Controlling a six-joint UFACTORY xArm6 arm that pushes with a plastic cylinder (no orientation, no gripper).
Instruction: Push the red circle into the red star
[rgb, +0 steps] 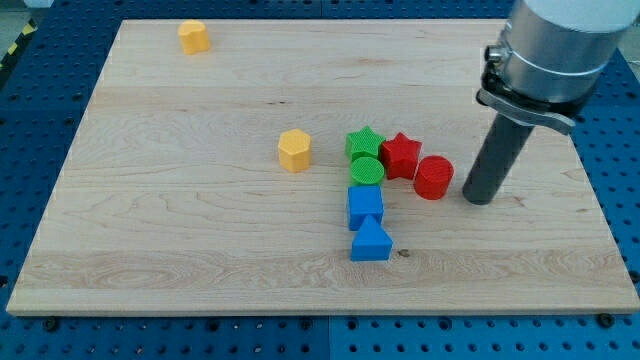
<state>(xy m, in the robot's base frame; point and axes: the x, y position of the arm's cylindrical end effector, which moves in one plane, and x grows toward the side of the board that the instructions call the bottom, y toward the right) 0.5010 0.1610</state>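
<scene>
Judging by the layout, red circle (433, 178) was seen touching red star (401, 155), near-right of it. My tip (480, 199) was parked just right of the circle; no hand fitted. A short leftward-far nudge was advised, green star (365, 143) undisturbed.

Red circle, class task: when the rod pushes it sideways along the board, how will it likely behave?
The red circle is a squat cylinder standing on its flat end, so it should slide, not roll or tip. It looks rigid and probably light. Its round side may slip off my tip, just to its right, unless pushed centrally toward the red star.
</scene>
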